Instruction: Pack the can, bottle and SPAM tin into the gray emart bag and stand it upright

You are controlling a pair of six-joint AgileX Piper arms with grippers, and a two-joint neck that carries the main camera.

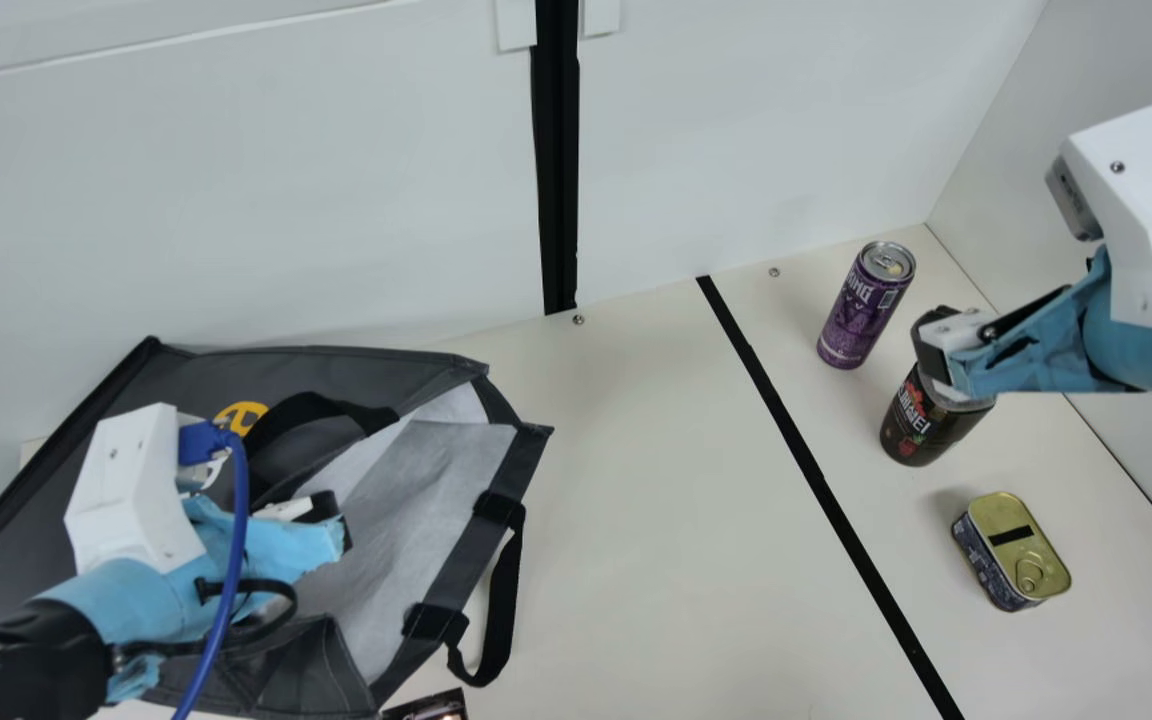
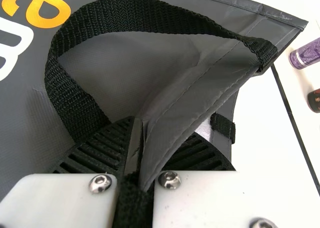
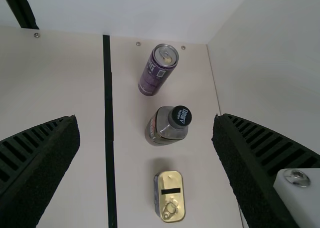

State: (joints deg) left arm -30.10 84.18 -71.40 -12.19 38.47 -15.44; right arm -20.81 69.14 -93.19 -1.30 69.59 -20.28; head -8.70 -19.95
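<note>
The gray emart bag (image 1: 26,480) lies on its side at the left of the main view, its pale-lined mouth facing right. My left gripper (image 1: 331,520) is at that mouth; in its wrist view the left gripper (image 2: 137,163) is shut on the bag's edge (image 2: 200,100), below a black strap. The purple can (image 1: 861,310), dark bottle (image 1: 921,425) and SPAM tin (image 1: 1021,560) stand on the right part of the table. My right gripper (image 1: 936,350) is above the bottle; its wrist view shows the right gripper (image 3: 145,133) wide open, the capped bottle (image 3: 167,128) lower down between its fingers.
A black line (image 1: 816,480) runs across the table between bag and items. White walls rise behind (image 1: 336,200) and at the right. A small dark object (image 1: 426,708) lies at the main view's bottom edge, close to the bag.
</note>
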